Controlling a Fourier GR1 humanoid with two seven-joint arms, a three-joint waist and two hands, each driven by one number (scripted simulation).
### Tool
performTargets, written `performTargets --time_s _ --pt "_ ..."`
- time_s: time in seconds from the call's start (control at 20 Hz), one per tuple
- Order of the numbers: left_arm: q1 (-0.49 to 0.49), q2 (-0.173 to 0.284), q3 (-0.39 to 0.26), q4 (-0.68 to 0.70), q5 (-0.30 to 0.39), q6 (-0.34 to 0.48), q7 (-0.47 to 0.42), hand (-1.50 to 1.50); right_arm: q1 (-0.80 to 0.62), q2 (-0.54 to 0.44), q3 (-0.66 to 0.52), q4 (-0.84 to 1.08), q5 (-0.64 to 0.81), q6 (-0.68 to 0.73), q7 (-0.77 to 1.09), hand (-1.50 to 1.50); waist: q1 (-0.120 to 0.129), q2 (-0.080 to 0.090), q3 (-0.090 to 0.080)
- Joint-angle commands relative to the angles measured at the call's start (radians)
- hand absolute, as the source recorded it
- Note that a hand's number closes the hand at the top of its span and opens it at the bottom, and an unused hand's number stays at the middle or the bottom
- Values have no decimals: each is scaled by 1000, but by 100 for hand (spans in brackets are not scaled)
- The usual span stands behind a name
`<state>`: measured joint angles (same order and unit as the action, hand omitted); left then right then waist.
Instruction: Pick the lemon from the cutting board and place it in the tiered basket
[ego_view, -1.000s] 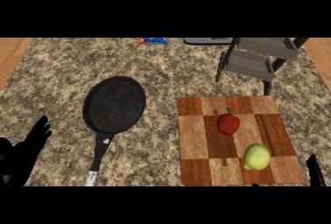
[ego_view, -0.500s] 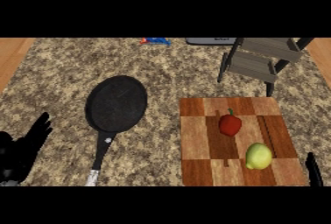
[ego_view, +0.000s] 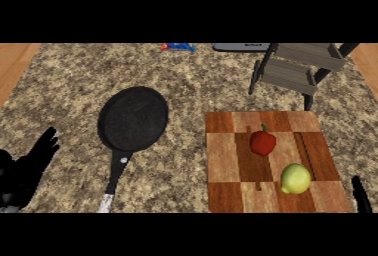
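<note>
Nothing is shifting except the view. Left hand (ego_view: 26, 172) is resting, fingers spread, at the speckled table (ego_view: 192, 85) edge; right hand (ego_view: 360, 194) is barely showing, fingers unclear, beside the wooden cutting board (ego_view: 225, 165) bearing the lemon (ego_view: 294, 178).

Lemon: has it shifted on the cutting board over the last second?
No. The lemon sits at the same spot on the cutting board, below-right of the red pepper.

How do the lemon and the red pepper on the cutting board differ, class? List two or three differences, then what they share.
The lemon is yellow-green; the red pepper is red with a green stem. The lemon lies nearer the board's front right corner, the pepper nearer the middle. Both rest on the cutting board, untouched by either hand.
</note>
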<state>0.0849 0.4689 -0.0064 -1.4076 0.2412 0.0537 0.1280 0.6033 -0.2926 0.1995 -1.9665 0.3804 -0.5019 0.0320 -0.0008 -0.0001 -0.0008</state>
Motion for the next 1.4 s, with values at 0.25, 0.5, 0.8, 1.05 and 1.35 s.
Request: performTargets --time_s 0.25,0.5,0.8,1.05,1.35 --pt "-2 -21 59 -5 -30 -44 21 0 46 10 -59 50 -88 65 -79 -150 -4 -1 1" --pt "25 -92 27 -2 -95 -20 -13 0 -36 52 -80 192 -109 80 -165 -150 -1 -1 1" --pt "21 -61 91 -57 -86 -81 48 0 -75 56 -132 223 -125 116 -178 -150 0 -1 1" --pt "10 -103 117 -10 -121 -91 20 0 -111 97 -132 271 -107 121 -230 -150 -1 -1 1" --pt "-34 -152 117 10 -168 -58 34 0 -209 156 -123 397 -49 84 -239 -150 1 0 1"
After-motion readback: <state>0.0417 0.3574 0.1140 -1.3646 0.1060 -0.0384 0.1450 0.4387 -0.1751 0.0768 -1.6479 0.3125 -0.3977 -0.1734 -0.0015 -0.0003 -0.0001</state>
